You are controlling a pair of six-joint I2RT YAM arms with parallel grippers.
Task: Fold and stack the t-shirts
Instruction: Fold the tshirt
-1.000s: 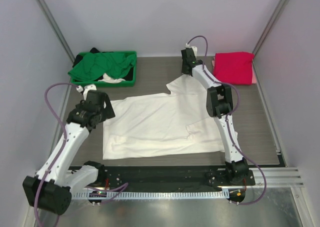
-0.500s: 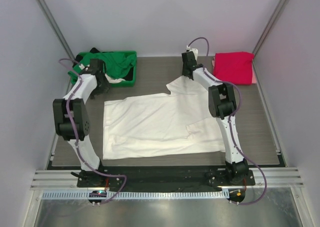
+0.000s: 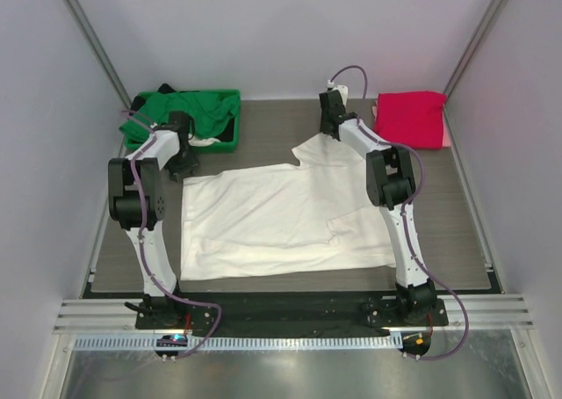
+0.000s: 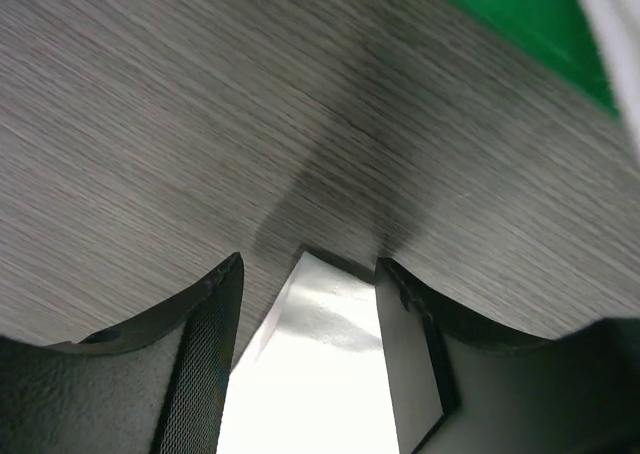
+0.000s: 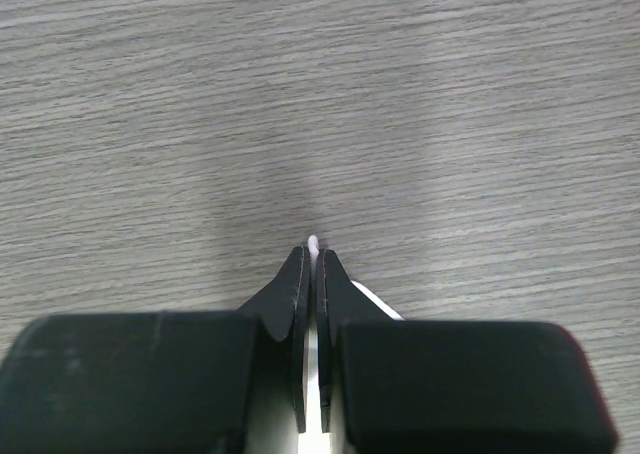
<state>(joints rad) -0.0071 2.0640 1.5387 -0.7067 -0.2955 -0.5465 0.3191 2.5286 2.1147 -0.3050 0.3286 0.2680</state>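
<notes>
The grey wood-grain table (image 3: pixel 272 122) carries everything. Spread flat over its middle is the large white t-shirt (image 3: pixel 272 219), lying wide from left to right, with one sleeve folded in near its right side and a far corner drawn up toward the back of the table. The left arm (image 3: pixel 132 192) stands up from its base and bends over to the shirt's far left corner, just in front of the green bin (image 3: pixel 219 144), which sits at the far left of the table. The right arm (image 3: pixel 388 177) stretches along the shirt's right edge to its far corner. A pink-red t-shirt (image 3: pixel 410 118) lies folded at the far right, well apart from the white one. A green t-shirt (image 3: pixel 189 113) is heaped in the bin, with a bit of white cloth (image 3: pixel 200 140) showing at the bin's front and something dark at its back edge; what those two are cannot be told. The left gripper (image 4: pixel 310 262) is low over the table with its jaws apart, and the white shirt's corner lies flat between the two fingers (image 4: pixel 200 354), not pinched. The right gripper (image 5: pixel 313 249) is clenched on the white shirt, with a thin sliver of white fabric showing between its tips.
</notes>
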